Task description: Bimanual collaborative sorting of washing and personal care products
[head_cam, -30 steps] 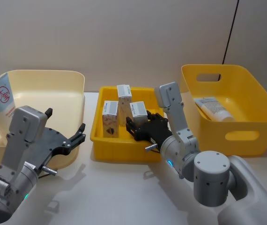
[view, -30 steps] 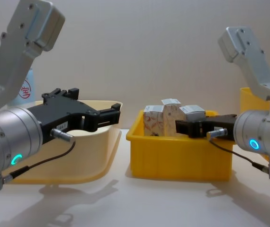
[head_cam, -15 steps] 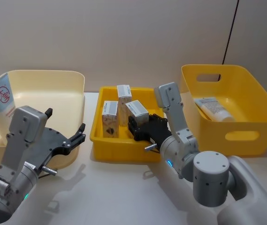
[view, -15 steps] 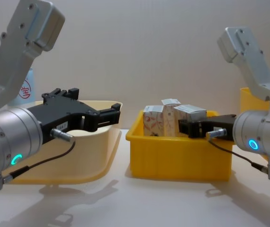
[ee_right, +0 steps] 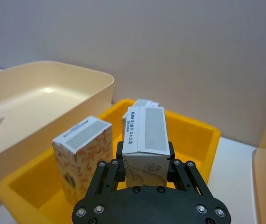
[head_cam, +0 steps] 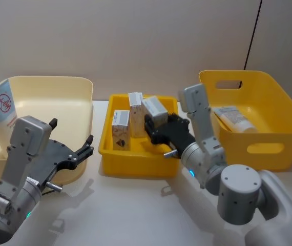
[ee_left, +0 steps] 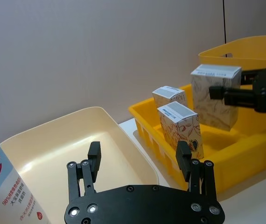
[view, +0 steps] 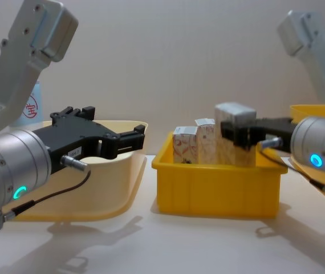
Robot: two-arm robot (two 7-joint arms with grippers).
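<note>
On the white counter [head_cam: 130, 205], a carton [head_cam: 154, 109] is gripped by the right hand [head_cam: 159, 128] above the yellow tray [head_cam: 130, 166]. Two cartons [head_cam: 121, 129] stand just beside it. The left hand [head_cam: 82, 151] is held spread, grasping nothing, near the cream bin [head_cam: 79, 87].

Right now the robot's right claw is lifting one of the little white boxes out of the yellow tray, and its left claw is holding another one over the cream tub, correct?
Not quite. The right gripper does hold a carton raised above the yellow tray, but the left gripper is open and empty over the cream bin, as the left wrist view shows. The other two cartons stand in the tray.
</note>
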